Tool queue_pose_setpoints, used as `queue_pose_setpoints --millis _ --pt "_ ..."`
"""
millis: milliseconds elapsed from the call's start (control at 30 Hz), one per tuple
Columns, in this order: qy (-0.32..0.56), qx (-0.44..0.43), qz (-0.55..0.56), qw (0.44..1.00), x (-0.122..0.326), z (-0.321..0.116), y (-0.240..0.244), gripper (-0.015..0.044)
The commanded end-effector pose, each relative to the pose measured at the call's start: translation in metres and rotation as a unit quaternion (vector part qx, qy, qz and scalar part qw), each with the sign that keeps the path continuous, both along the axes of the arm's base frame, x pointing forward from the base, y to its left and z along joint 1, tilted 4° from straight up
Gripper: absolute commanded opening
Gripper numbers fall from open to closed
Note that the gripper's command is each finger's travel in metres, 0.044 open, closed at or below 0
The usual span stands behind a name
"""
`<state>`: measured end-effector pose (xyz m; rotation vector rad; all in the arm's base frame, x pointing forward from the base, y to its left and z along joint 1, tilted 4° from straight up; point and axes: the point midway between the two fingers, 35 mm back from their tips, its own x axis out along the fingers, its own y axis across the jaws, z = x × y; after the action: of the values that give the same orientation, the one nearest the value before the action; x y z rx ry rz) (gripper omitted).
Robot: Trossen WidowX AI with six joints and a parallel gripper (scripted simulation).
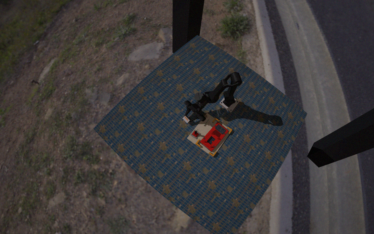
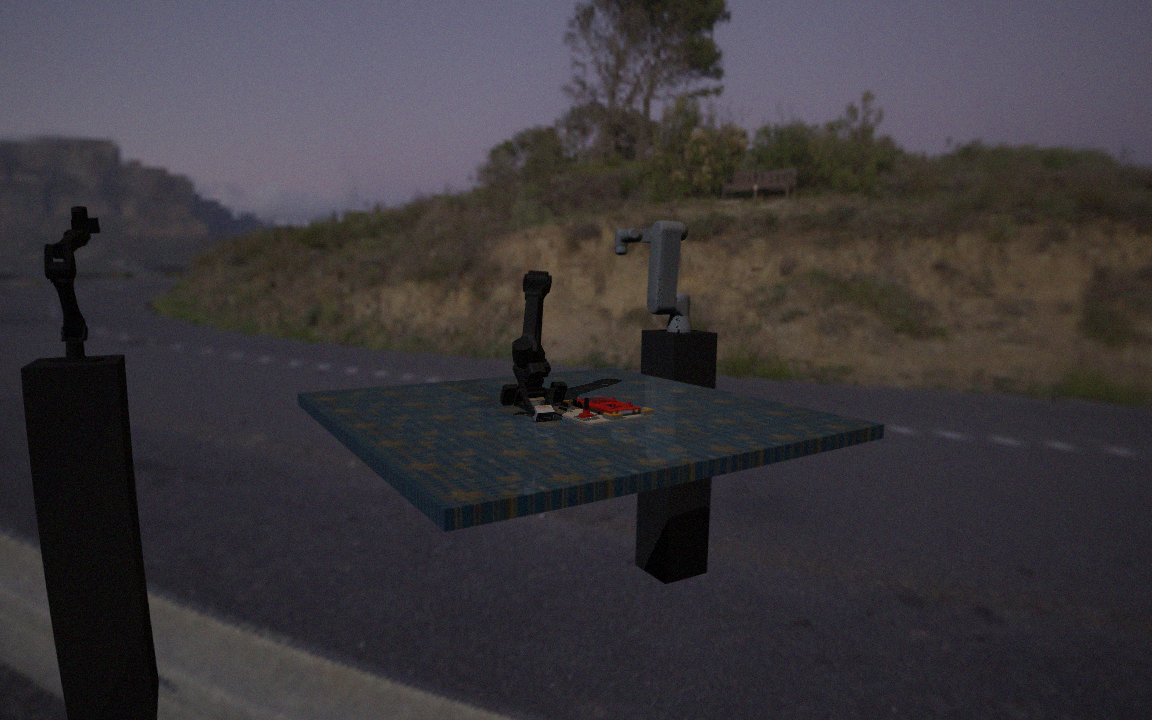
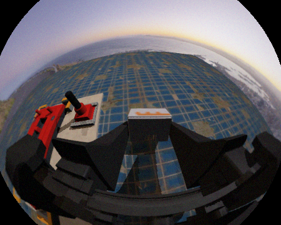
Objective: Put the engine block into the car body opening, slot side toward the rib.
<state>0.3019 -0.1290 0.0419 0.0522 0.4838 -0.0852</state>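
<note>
My gripper (image 3: 148, 124) (image 1: 186, 118) is shut on the engine block (image 3: 149, 125) (image 1: 186, 119) (image 2: 545, 412), a dark block with a whitish top bearing an orange mark. In the wrist view its lower edge shows a small notch; the far side is hidden. The block hangs above the table, off the board and to the left of the red car body (image 1: 218, 133) (image 2: 613, 406) (image 3: 50, 127). The car body lies between orange corner pieces. Its dark opening (image 1: 211, 140) shows at the lower end in the top view. The rib is too small to make out.
A pale board (image 1: 193, 138) (image 3: 98, 109) lies under the car body. A red piece with an upright black stick (image 1: 195, 133) (image 3: 73, 99) stands on it, between the held block and the car body in the wrist view. Orange corner pieces (image 1: 212, 154) (image 1: 230, 130) rise around the car body.
</note>
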Motion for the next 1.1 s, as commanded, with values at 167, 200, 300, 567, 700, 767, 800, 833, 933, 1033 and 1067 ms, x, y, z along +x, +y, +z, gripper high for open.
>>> queue_pose_setpoints --millis 167,200,300,567,700,767,800,833,933,1033,1067 --pt "0.006 0.004 -0.004 1.0 -0.0011 -0.0093 0.0004 0.0" --pt "0.006 0.004 -0.004 1.0 -0.0011 -0.0093 0.0004 0.0" --pt "0.006 0.004 -0.004 1.0 -0.0011 -0.0093 0.0004 0.0" --pt "0.005 0.004 -0.004 1.0 0.002 -0.0021 -0.0004 0.0" --pt "0.005 0.004 -0.004 1.0 0.0022 -0.0062 -0.0003 0.0" --pt "0.005 0.004 -0.004 1.0 0.0023 -0.0083 -0.0002 0.0" --pt "0.005 0.004 -0.004 1.0 0.0024 -0.0093 -0.0001 0.0" --pt "0.005 0.004 -0.004 1.0 0.0024 -0.0098 -0.0001 0.0" --pt "0.005 0.004 -0.004 1.0 0.0024 -0.0098 -0.0001 0.0" --pt "0.005 0.004 -0.004 1.0 0.0024 -0.0098 -0.0001 0.0" --pt "0.005 0.004 -0.004 1.0 0.0024 -0.0098 -0.0001 0.0"
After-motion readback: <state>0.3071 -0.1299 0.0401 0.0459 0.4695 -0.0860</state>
